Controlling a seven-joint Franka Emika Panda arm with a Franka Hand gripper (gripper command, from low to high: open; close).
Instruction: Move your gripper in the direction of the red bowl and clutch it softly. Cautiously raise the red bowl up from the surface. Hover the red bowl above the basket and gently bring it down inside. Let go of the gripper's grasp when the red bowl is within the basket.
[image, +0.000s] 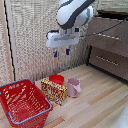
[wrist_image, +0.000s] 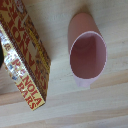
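My gripper (image: 61, 52) hangs high above the wooden floor, its two blue-tipped fingers apart with nothing between them. Well below it, the red bowl (image: 56, 78) shows partly behind the yellow-red snack box (image: 54, 90). The red basket (image: 24, 102) with its blue-grey rim stands at the exterior view's left front, and I see nothing inside it. In the wrist view I see only the snack box (wrist_image: 25, 60) and the pink cup (wrist_image: 86, 50) standing upright; the red bowl, the basket and my fingers are out of that view.
The pink cup (image: 74, 87) stands beside the snack box on the wooden floor (image: 95, 107). A dark wooden drawer unit (image: 110, 47) stands at the exterior view's right. A woven screen (image: 30, 35) forms the back wall.
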